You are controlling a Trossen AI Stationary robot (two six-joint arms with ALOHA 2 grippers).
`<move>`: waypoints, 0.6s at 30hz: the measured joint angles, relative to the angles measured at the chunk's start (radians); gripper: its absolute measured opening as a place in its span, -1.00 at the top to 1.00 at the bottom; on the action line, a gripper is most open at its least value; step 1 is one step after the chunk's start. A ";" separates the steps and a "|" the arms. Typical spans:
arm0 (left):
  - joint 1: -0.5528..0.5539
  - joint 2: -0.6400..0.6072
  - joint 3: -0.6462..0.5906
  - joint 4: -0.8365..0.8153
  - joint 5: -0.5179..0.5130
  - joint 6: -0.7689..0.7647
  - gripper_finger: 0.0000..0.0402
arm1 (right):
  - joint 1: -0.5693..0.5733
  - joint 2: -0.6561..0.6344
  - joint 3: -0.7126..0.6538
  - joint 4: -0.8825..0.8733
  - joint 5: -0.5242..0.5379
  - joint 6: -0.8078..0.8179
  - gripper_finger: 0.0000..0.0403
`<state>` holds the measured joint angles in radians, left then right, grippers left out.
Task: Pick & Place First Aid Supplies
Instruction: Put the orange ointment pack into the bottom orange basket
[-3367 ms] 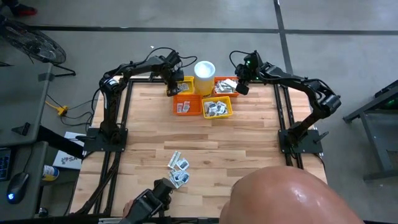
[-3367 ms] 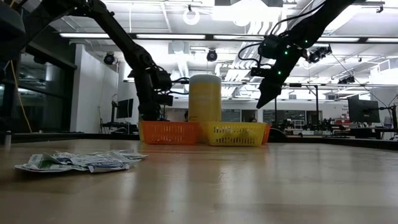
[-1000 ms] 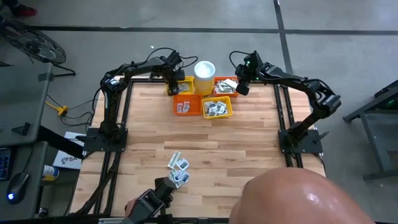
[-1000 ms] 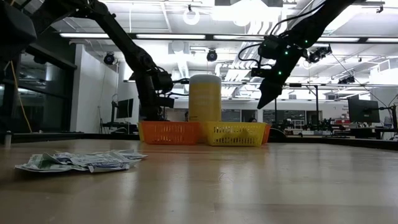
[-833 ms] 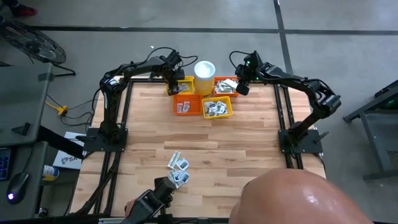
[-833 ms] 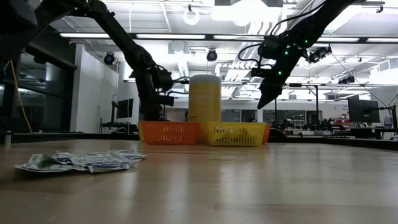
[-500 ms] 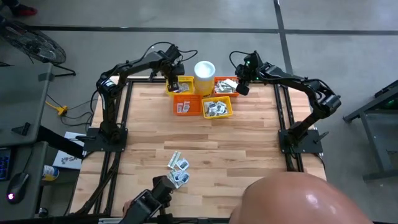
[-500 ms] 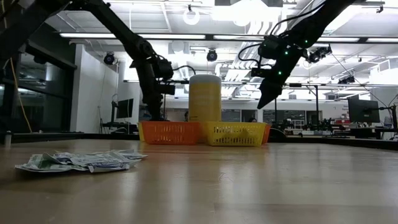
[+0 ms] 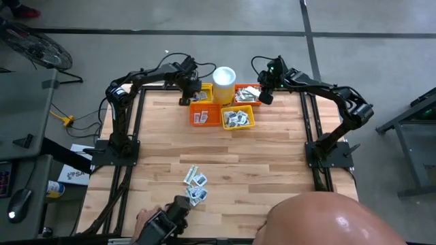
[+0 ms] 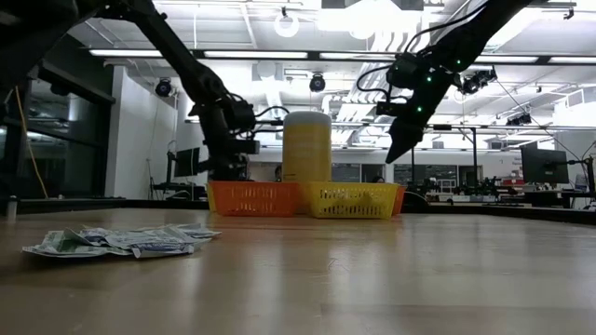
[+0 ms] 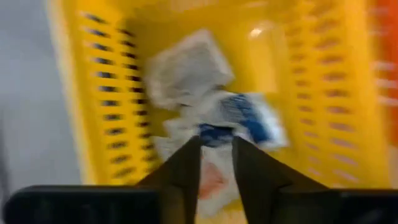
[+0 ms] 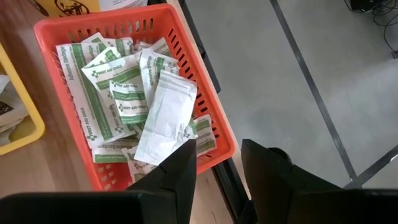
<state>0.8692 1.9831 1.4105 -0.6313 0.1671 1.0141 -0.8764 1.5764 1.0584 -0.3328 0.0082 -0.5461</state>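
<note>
Yellow mesh fills my left wrist view: my left pincer [image 11: 216, 163] hangs over the far-left yellow basket [image 9: 194, 92] at the back of the bench [image 9: 272, 163], fingers a narrow gap apart, nothing between them. Blurred sachets [image 11: 205, 112] lie on the basket floor just beyond the tips. I judge this the pick-up step, the pincer opening to grasp a sachet; the next move calls for closing on it. A loose pile of packets [image 9: 195, 182] lies near the front edge, well apart from the baskets.

Beside it sits an orange basket [image 9: 204, 115] with a few sachets, a tall yellow container with a white lid [image 9: 224, 78] behind, then a second yellow basket [image 9: 238, 117] heaped with grey-white packets.

At the right, my right pincer [image 12: 218, 163] hovers above the red-orange basket [image 12: 205, 93], fingers moderately parted and empty. Below lie green-printed first aid sachets [image 12: 118, 93], with one plain white packet [image 12: 165, 115] on top.

A person's head [image 9: 327, 221] crowds the front corner.
</note>
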 joint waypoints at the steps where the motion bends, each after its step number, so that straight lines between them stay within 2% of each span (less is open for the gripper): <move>1: 0.000 0.000 -0.003 0.027 -0.012 -0.004 0.50 | 0.000 0.000 0.000 -0.003 0.000 0.000 0.40; 5: 0.001 0.000 -0.004 0.066 -0.024 -0.054 0.25 | 0.000 0.000 0.000 -0.010 0.000 0.000 0.40; 8: 0.001 0.000 -0.004 0.063 -0.041 -0.078 0.15 | 0.000 0.000 0.000 -0.014 0.000 0.000 0.40; 12: 0.001 0.000 -0.005 0.063 -0.041 -0.103 0.15 | 0.000 0.000 0.000 -0.014 0.000 0.000 0.40; 18: 0.001 0.037 -0.006 0.066 -0.051 -0.129 0.25 | 0.000 0.000 0.000 -0.014 -0.001 0.000 0.40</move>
<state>0.8700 2.0202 1.4048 -0.5649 0.1165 0.8854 -0.8765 1.5764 1.0584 -0.3473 0.0074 -0.5461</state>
